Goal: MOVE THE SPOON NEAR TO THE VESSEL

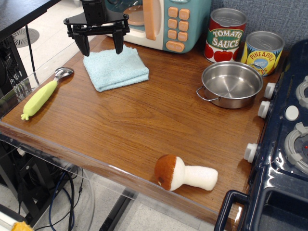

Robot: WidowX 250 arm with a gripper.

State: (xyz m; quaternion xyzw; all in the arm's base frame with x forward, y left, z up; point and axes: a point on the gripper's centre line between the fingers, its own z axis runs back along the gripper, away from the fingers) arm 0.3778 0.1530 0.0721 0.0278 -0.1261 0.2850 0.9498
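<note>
Spoon (44, 93) lay at the table's left edge, far from the vessel (231, 84) | gripper (98, 47) hung wide open, holding nothing | nothing done yet, whole move left

Claw (100, 48) all black, matte plastic or metal look. Flat wide crossbar plate on top with angular, winged ends. Two short fingers (83, 45) under it, thick at the root, tapering to blunt rounded tips, slightly glossy. Dark cylindrical wrist section above the plate, running out of the top edge of view. No markings, labels or colour accents readable. Round screw heads at the plate's ends; cables too small or dark to tell.
</note>
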